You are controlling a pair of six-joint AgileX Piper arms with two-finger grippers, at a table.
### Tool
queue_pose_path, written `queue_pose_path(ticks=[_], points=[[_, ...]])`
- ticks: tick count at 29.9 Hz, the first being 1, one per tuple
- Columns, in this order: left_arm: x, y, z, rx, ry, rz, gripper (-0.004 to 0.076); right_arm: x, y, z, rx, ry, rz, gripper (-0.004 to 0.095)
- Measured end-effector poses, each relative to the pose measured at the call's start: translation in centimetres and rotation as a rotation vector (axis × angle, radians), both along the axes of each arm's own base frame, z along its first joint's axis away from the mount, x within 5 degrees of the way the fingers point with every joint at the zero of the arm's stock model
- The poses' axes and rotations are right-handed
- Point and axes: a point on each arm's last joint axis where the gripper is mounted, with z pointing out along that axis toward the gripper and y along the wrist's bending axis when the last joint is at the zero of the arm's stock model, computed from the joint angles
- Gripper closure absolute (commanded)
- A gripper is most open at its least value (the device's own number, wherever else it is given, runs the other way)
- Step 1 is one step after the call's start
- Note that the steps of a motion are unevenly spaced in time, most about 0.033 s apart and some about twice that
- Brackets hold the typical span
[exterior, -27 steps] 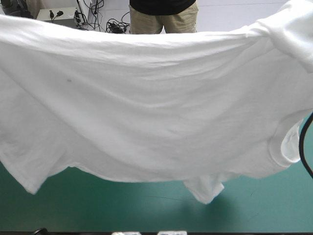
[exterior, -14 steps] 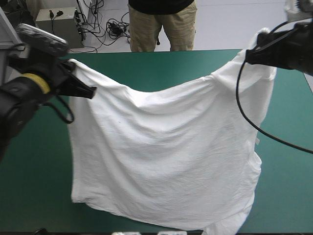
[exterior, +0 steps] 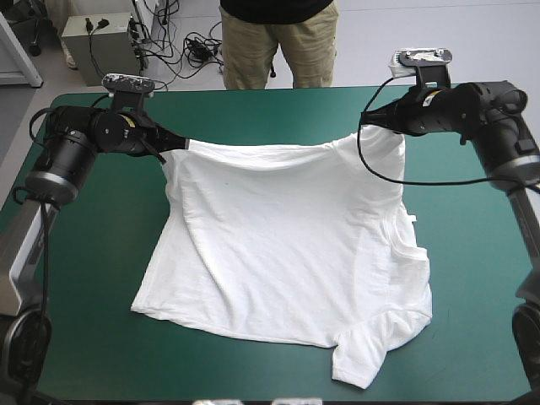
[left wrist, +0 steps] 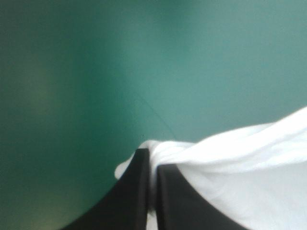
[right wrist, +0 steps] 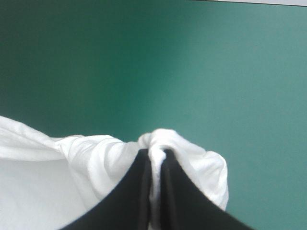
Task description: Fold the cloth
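T-shirt (exterior: 287,253): white, near-flat on teal-green counter (exterior: 84,278), sleeve (exterior: 363,354) rumpled at near edge. Held by left hand (exterior: 179,145) & right hand (exterior: 368,119), each pinching a far corner. Spread approx. done; no fold yet.

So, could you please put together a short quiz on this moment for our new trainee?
1. True or false: the T-shirt lies in a crumpled heap.
2. Multiple choice: the left gripper is A) open, holding nothing; B) shut on the T-shirt's far edge; C) pressing down on the collar.
3. Short answer: which gripper is on the same side as the sleeve lying toward the near edge of the table?

Key: 1. False: it is spread out, its far edge pinched at both ends. 2. B. 3. The right gripper.
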Motion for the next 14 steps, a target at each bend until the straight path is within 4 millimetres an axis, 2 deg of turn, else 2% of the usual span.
queue_pose_path(ticks=[6, 11, 13, 14], points=[[3.9, 1.5, -5.1, -0.076, 0.107, 0.052, 0.0731, 5.3, 0.9, -6.8, -0.004, 0.092, -0.028, 0.0925], [5.8, 1.5, -8.5, -0.096, 0.162, 0.066, 0.0731, 7.9, 1.3, -12.3, -0.007, 0.209, -0.052, 0.09], [6.3, 1.5, -9.3, -0.096, 0.166, 0.069, 0.0728, 8.4, 1.4, -13.7, 0.0, 0.237, -0.067, 0.0819], [6.5, 1.4, -9.6, -0.096, 0.165, 0.071, 0.0687, 8.5, 1.4, -14.0, 0.003, 0.243, -0.071, 0.0682]])
